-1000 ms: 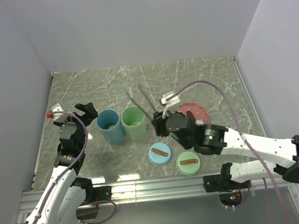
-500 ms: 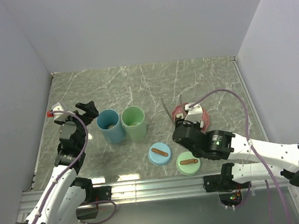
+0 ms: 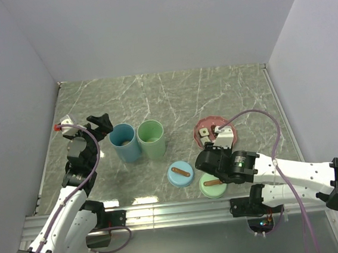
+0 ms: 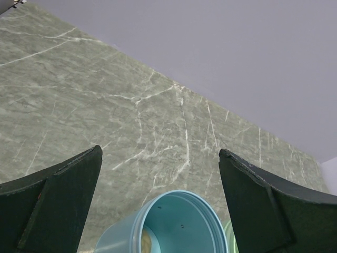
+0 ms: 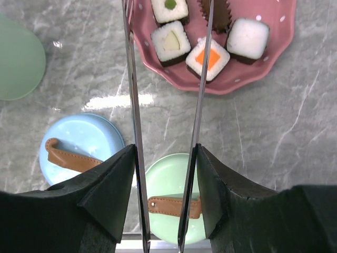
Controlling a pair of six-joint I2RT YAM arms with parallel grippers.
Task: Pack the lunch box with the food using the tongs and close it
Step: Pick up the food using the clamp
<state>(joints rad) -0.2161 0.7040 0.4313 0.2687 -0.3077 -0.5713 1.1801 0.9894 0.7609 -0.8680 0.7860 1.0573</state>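
Observation:
My right gripper [image 5: 165, 158] is shut on the tongs [image 5: 131, 100], one grey arm pressed against each finger. The tongs' arms run up over the pink dotted plate [image 5: 274, 58]. On that plate lies the food: an orange-topped square [image 5: 213, 59], a plain white one [image 5: 247, 38], two green-topped ones [image 5: 171, 43] and a brown piece [image 5: 221, 15]. The tongs' right arm crosses the orange square's edge. The lunch box is a blue tub [image 3: 124, 143] and a green tub [image 3: 151, 139], both uncovered. My left gripper [image 4: 160, 153] stands open to the left of the blue tub [image 4: 174, 224].
A blue lid [image 3: 181, 174] and a green lid [image 3: 212, 184], each with a brown strap, lie near the front edge. The green lid [image 5: 174, 195] is right under my right gripper. Walls close in the table on three sides.
My right arm has swung with the tongs from beside the green tub back over the pink plate. The left arm has not moved.

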